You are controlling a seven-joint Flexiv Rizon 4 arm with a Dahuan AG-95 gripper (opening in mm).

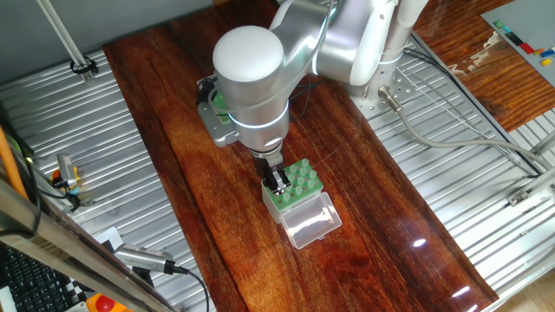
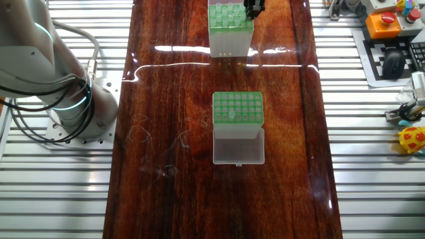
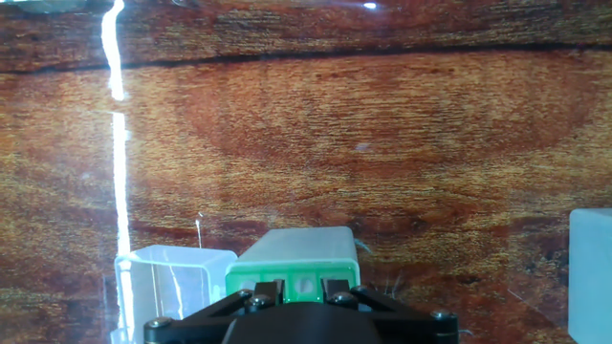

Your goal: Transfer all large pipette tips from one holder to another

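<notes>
Left of the clear-sided holder (image 1: 293, 187) and further back on the wooden surface (image 1: 173, 191), the grey-sided holder (image 1: 209, 114) sits mostly hidden behind the arm (image 1: 251, 74). The two boxes are well apart. In the other fixed view the grey-sided holder (image 2: 238, 108) is open, its whitish lid (image 2: 238, 147) lying flat beside it. One small pale spot sits in its green grid; cannot tell if it is a tip.

Over the clear-sided holder's left corner, the end effector (image 1: 277, 180) points straight down, dark fingers just at the green top. Cannot tell if they touch it. Finger gap visible in the hand view, but cannot tell whether it is wide, narrow or holding anything. The hand view shows both fingertips, with a gap between them, at the green grid.

On the clear-sided holder, the large pipette tips (image 1: 300, 179) stand upright in the grid holes, round tops showing. In the other fixed view the large pipette tips (image 2: 226, 16) fill much of the grid; exact count unclear.

Right of and in front of the clear-sided holder, its clear hinged lid (image 1: 310, 220) lies open, flat on the surface and touching the box.
</notes>
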